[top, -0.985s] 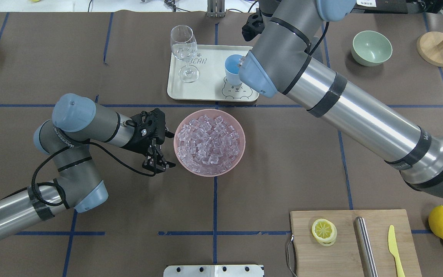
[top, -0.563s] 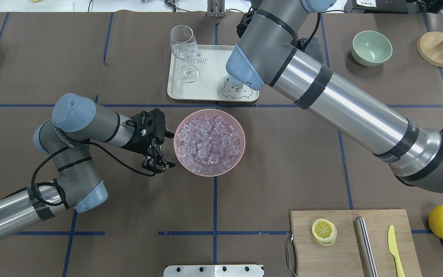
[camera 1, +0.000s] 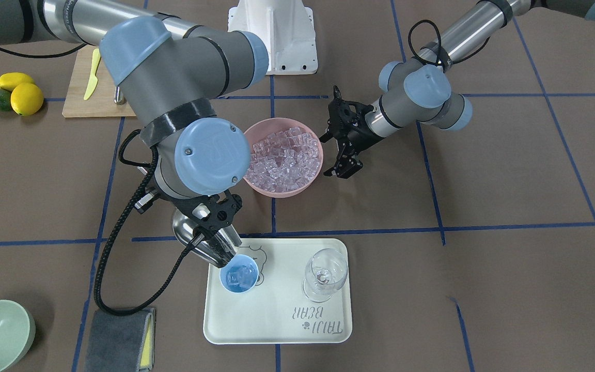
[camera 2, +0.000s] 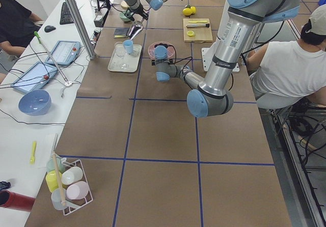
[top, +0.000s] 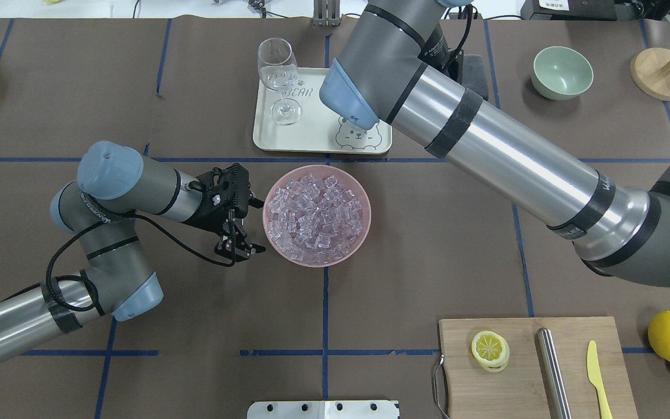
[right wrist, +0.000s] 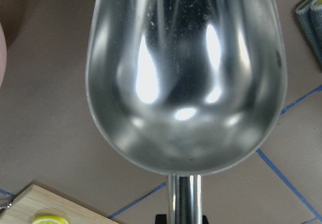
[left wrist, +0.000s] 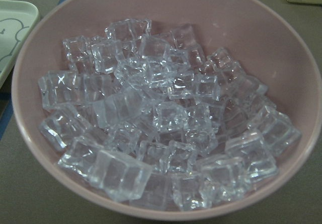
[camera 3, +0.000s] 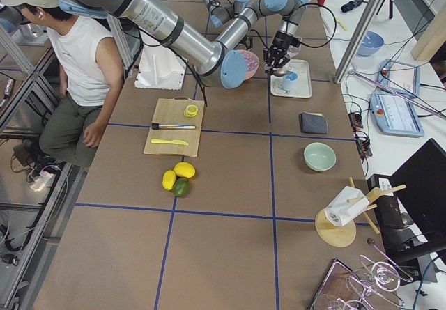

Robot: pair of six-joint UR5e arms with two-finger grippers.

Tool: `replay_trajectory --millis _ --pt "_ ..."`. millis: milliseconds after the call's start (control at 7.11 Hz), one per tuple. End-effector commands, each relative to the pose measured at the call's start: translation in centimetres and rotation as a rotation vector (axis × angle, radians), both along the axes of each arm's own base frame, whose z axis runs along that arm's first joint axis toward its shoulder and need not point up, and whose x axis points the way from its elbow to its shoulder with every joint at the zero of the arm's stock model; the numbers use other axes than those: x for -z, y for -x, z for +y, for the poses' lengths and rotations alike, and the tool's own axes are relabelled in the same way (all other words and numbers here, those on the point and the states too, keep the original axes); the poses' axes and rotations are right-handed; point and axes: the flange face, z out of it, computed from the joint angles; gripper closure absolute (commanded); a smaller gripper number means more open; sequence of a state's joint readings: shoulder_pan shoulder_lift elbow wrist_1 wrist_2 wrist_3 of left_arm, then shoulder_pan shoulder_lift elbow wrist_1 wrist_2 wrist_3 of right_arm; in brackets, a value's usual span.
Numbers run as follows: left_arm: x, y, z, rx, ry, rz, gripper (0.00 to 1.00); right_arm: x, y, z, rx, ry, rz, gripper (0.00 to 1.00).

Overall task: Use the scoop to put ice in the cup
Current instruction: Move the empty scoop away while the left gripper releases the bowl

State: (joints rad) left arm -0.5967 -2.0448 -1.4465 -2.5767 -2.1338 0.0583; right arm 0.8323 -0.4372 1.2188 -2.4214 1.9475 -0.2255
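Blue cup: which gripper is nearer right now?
Right. The right gripper, holding the scoop, hangs beside the cup on the tray; the left gripper sits by the pink bowl, farther off.

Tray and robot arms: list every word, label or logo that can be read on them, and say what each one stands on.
"BEAR": printed on the tray, beside the wine glass.
A second word sits by it, upside down in the front-facing view: perhaps "TAIJI", not sure.
Lettering on the right arm, near its elbow band: too small to read.
Lettering on the left arm: too small to read.
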Motion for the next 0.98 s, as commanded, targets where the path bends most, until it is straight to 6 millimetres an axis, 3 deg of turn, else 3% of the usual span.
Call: replay_trajectory --millis 0,281,422,563,703,844 --pt "0.0 0.0 0.0 0.0 0.0 0.0 0.0 0.0 -0.2 -0.1 0.032 -0.014 0.022 1.0" --pt "0.1 0.2 -0.1 0.003 0.0 0.003 0.0 0.2 -1.8 0.9 0.036 -0.053 -0.015 1.0" --pt "0.3 0.8 -0.6 0.014 -0.002 0.006 0.0 -1.7 -5.7 3.9 0.021 -0.116 -0.08 1.0" --pt "0.1 1.8 -1.3 0.026 0.001 0.002 0.0 -5.4 -10.6 7.8 0.001 -0.173 -0.128 1.0" --pt "0.1 3.4 -2.2 -0.001 0.017 0.005 0.0 -7.2 -13.4 8.8 -0.026 -0.205 -0.161 1.0" --pt "-0.2 6.1 -3.1 0.002 0.024 0.011 0.0 -7.8 -13.8 8.9 -0.042 -0.185 -0.165 1.0"
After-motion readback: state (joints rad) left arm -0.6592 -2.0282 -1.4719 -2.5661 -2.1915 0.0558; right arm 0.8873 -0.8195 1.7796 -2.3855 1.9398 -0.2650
